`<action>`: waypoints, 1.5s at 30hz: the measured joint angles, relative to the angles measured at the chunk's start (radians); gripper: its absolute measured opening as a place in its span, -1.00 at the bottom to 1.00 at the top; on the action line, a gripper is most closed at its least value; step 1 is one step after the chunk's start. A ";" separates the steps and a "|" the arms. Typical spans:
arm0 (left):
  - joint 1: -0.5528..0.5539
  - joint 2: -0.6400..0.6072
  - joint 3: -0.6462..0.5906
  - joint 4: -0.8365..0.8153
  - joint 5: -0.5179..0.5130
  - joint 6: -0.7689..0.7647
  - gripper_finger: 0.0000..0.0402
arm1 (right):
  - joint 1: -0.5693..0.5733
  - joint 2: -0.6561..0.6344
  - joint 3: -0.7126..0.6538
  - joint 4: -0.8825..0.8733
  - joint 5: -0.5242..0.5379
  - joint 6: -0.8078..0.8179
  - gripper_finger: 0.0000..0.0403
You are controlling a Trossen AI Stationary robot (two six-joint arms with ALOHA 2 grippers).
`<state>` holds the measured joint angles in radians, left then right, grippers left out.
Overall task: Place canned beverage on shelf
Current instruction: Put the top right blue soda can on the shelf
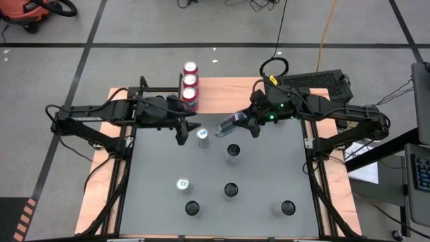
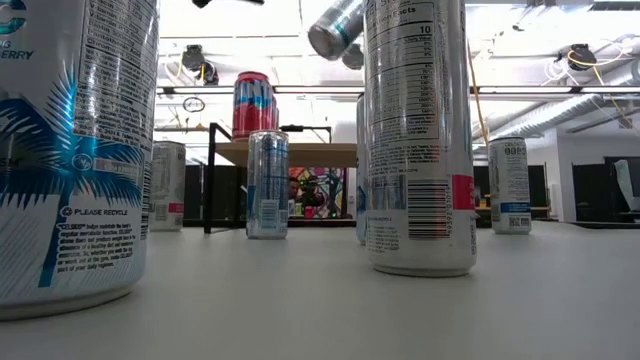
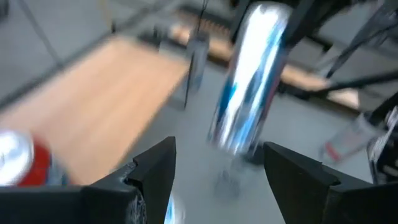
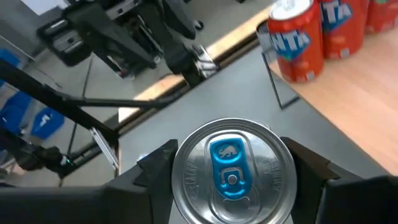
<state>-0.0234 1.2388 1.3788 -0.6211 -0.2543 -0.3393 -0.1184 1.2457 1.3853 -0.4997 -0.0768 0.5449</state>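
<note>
The shelf [image 1: 225, 94], a light wooden top on black legs, stands at the table's far edge with three red cans [image 1: 190, 84] upright on its left end. My right gripper [image 1: 247, 124] is shut on a silver and blue can [image 1: 230, 123] in the air in front of the shelf. That can also shows high up in the low view [image 2: 335, 25]. My left gripper [image 1: 183, 132] is open just to the left of it, pointing at the can [image 3: 249, 81] with nothing between its fingers. A white can with a blue top [image 1: 203, 134] stands on the table below them. My right gripper pinches the can's side walls at its top end [image 4: 181, 171] between the two fingers. The lid with the blue tab [image 4: 227, 168] faces back toward the wrist, so the fingers lie along the can. It sticks out toward the table's left, tilted and lifted clear.
Several more cans stand upright on the grey table: one at the middle [image 1: 233, 151], a white one [image 1: 183, 185], dark-topped ones [image 1: 230, 190] [image 1: 193, 208] and one near right [image 1: 285, 208]. The shelf top right of the red cans [image 4: 348, 112] is bare wood.
</note>
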 joint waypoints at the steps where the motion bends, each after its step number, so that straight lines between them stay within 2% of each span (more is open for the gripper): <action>1: -0.006 -0.002 0.000 0.042 -0.012 0.027 0.19 | 0.000 0.000 0.000 0.009 0.000 0.000 -0.01; 6: -0.013 -0.002 0.000 0.148 -0.020 0.116 0.30 | 0.000 0.000 -0.001 0.034 0.000 0.041 -0.01; 12: -0.012 0.014 0.000 0.127 -0.018 0.119 0.65 | 0.000 0.000 -0.001 0.051 -0.003 0.122 -0.01; 17: -0.010 0.061 0.000 0.115 0.059 0.117 0.82 | -0.003 0.000 -0.001 0.103 0.009 0.164 -0.01; 21: -0.013 0.104 0.000 0.112 0.057 0.111 0.83 | -0.005 0.000 -0.001 0.143 0.028 0.189 -0.01; 29: -0.013 0.152 0.000 0.114 -0.034 0.112 0.83 | -0.005 0.000 -0.001 0.159 0.027 0.190 -0.01; 34: -0.013 0.155 0.000 0.117 -0.037 0.150 0.83 | -0.005 0.000 -0.001 0.159 0.028 0.207 -0.01; 45: -0.015 0.155 0.000 0.120 -0.016 0.197 0.50 | -0.007 0.000 -0.002 0.201 0.026 0.255 -0.01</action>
<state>-0.0380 1.3933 1.3788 -0.5011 -0.2699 -0.1427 -0.1253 1.2461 1.3834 -0.2983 -0.0509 0.7997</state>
